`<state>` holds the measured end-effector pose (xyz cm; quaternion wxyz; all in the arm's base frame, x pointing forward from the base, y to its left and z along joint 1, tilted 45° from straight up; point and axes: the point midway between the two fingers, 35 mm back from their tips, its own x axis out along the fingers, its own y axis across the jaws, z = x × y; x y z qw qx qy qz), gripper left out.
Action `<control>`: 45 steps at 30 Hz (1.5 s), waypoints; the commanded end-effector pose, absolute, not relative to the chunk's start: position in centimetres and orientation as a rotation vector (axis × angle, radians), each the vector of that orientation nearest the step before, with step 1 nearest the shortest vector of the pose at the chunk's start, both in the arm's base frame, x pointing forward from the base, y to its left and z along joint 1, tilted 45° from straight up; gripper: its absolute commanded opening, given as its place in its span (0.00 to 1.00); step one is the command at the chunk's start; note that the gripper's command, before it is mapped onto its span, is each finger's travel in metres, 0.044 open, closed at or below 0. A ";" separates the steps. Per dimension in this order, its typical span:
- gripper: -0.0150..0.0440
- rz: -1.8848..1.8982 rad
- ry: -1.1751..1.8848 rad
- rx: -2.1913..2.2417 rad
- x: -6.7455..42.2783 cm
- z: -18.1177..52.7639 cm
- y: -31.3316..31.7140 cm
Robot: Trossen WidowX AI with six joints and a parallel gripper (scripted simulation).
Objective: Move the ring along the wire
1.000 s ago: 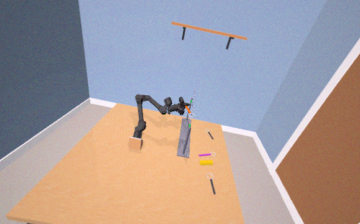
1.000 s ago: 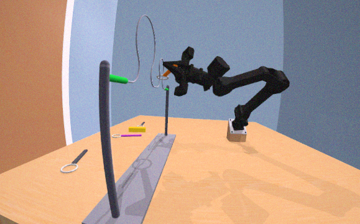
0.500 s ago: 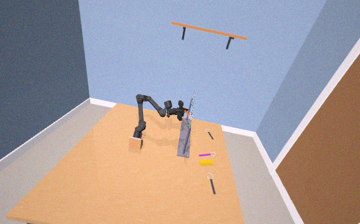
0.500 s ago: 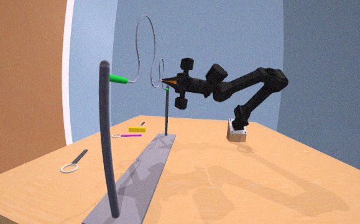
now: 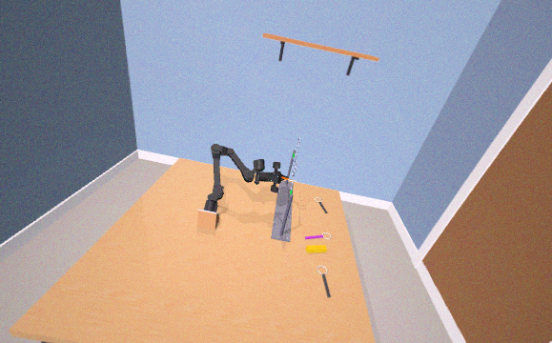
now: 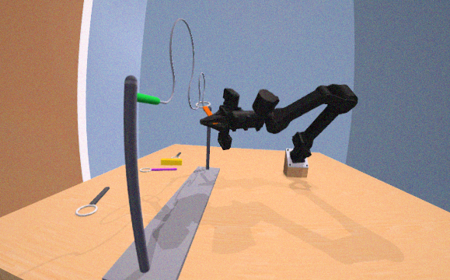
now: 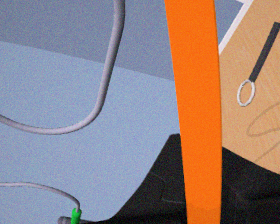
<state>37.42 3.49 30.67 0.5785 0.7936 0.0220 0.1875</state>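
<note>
My gripper (image 5: 282, 178) (image 6: 211, 120) (image 7: 182, 142) is shut on the orange handle (image 6: 207, 110) (image 7: 198, 100). The white ring (image 6: 203, 104) is above and beyond the fingertips, tilted nearly flat, at the low bend of the grey wire (image 6: 172, 58) (image 7: 108, 60) between the tall loop and the small far loop. The wire seems to pass through it; whether they touch is too small to tell. The ring is out of the wrist view. One green part (image 5: 294, 155) (image 6: 148, 98) is by the camera-2-side post (image 6: 132, 155). The other green part (image 5: 291, 192) is by the far post (image 6: 208, 148), hidden in the exterior view.
The grey base plate (image 5: 281, 224) (image 6: 186, 210) lies under the wire. Beyond it on the table lie a purple-handled ring (image 5: 315, 236) (image 6: 164, 169), a yellow block (image 5: 316, 249) (image 6: 171, 162) and two dark-handled rings. A shelf (image 5: 320, 47) is on the wall.
</note>
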 end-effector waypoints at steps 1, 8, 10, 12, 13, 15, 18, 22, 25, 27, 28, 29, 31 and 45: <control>0.00 0.386 0.058 1.763 37.9 29.1 3.9; 0.00 0.344 0.100 1.600 38.0 26.3 4.3; 0.00 0.333 0.113 1.552 38.0 25.5 4.3; 0.00 0.321 0.125 1.505 38.0 24.7 4.2; 0.00 0.316 0.131 1.481 38.0 24.3 4.2; 0.00 0.305 0.143 1.434 38.0 23.5 4.1; 0.00 0.289 0.160 1.364 38.0 22.3 3.9; 0.00 0.267 0.181 1.273 38.0 20.7 3.5; 0.00 0.252 0.196 1.207 38.0 19.7 3.1; 0.00 0.242 0.206 1.165 37.9 19.0 2.8; 0.00 0.238 0.210 1.145 37.9 18.7 2.7; 0.00 0.233 0.214 1.125 37.9 18.3 2.5; 0.00 0.224 0.223 1.088 37.9 17.7 2.2; 0.00 0.176 0.266 0.878 37.6 14.3 -0.3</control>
